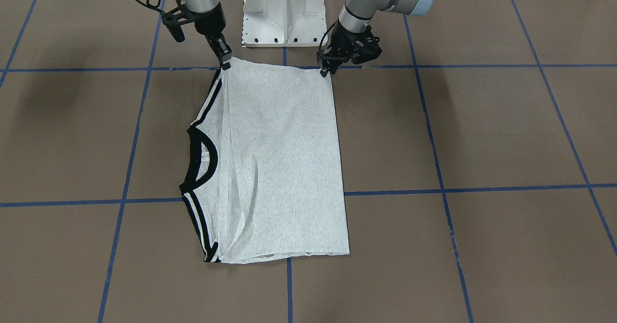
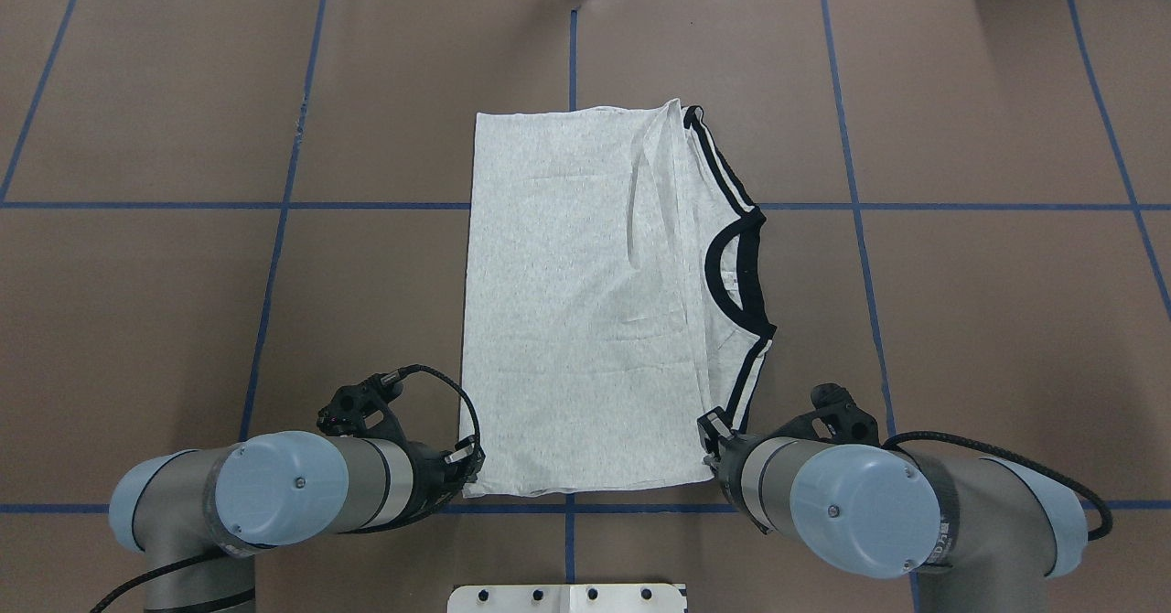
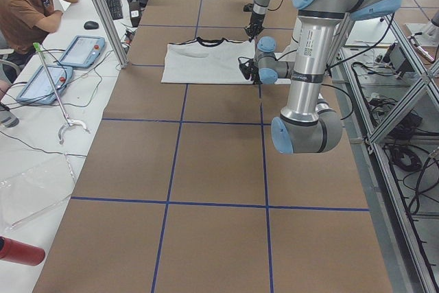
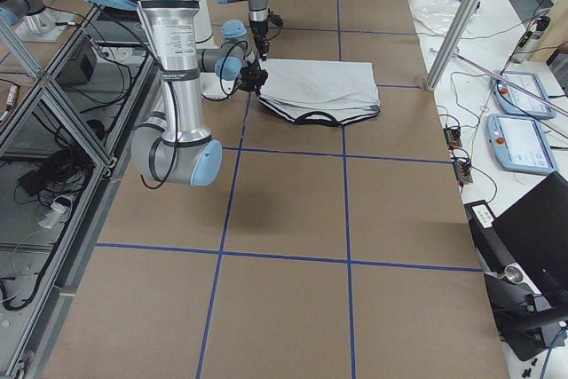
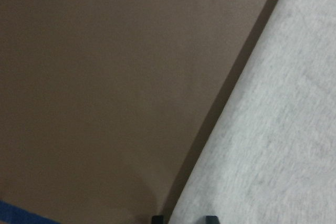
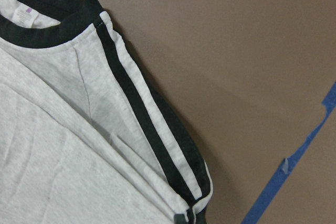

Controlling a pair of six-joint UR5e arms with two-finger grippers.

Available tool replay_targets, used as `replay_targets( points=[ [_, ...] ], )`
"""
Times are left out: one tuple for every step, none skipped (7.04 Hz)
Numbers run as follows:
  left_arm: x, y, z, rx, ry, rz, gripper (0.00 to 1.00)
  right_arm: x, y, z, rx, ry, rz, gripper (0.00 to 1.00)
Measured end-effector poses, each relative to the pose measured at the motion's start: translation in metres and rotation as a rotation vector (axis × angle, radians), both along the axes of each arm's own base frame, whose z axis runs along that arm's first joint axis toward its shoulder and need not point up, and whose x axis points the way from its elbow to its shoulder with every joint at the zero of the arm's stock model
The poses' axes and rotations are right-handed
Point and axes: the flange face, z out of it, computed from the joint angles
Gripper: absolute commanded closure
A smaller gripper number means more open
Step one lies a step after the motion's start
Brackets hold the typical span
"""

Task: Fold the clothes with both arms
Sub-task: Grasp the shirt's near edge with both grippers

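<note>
one t-shirt (image 1: 284,159) on one tabletop (image 1: 482,130). the shirt has one black neckband (image 1: 206,156) and two striped trims: the near trim (image 2: 752,377) and the far trim (image 2: 723,169). two arms, the left arm (image 2: 274,489) and the right arm (image 2: 878,512). two grippers, the left gripper (image 1: 324,72) and the right gripper (image 1: 224,62). one white pedestal base (image 1: 283,14). on the side bench: one seated person (image 3: 27,5), two pendants, the closer pendant (image 3: 41,81) and the further pendant (image 3: 86,49), one keyboard (image 3: 113,3), one mouse (image 3: 91,25), one grabber stick (image 3: 53,84), one red cylinder (image 3: 17,252).
</note>
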Motion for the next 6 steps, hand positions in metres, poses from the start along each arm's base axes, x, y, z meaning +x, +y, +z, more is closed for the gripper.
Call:
replay_targets(
  points=[
    [0.001,0.001,0.001,0.000,-0.003,0.003,1.00,0.000,0.000,0.000,0.000,0.000,0.000,1.00],
    [-0.001,0.001,-0.001,0.001,0.003,0.004,1.00,0.000,0.000,-0.001,0.000,-0.001,0.000,1.00],
    [-0.008,0.002,-0.009,0.004,0.021,0.006,1.00,0.001,0.001,-0.002,0.000,-0.002,-0.001,1.00],
    [-0.020,0.005,-0.023,0.007,0.047,0.010,1.00,0.001,0.002,-0.003,-0.001,-0.006,-0.006,1.00],
    [-0.039,0.011,-0.042,0.004,0.069,0.022,1.00,0.005,0.008,-0.009,-0.009,-0.010,-0.023,1.00],
    [-0.060,0.019,-0.064,-0.006,0.085,0.039,1.00,0.013,0.018,-0.019,-0.022,-0.011,-0.052,1.00]
  ],
)
